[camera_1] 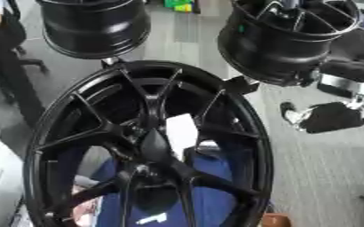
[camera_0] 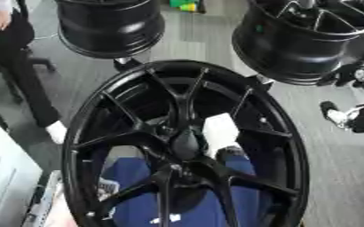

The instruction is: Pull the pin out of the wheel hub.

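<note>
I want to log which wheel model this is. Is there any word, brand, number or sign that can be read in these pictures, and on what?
None can be read.
White card by the centre of the big black wheel: blank as far as it shows.
Small white marks on the blue surface seen through the spokes: too blurred to read.
Two black wheels behind: no lettering shows.

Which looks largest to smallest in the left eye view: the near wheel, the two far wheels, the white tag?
1. Near wheel, much the largest, though it is also nearest the camera.
2. The two far wheels, left and right: alike, both cut off, not ranked.
3. White tag.
</note>
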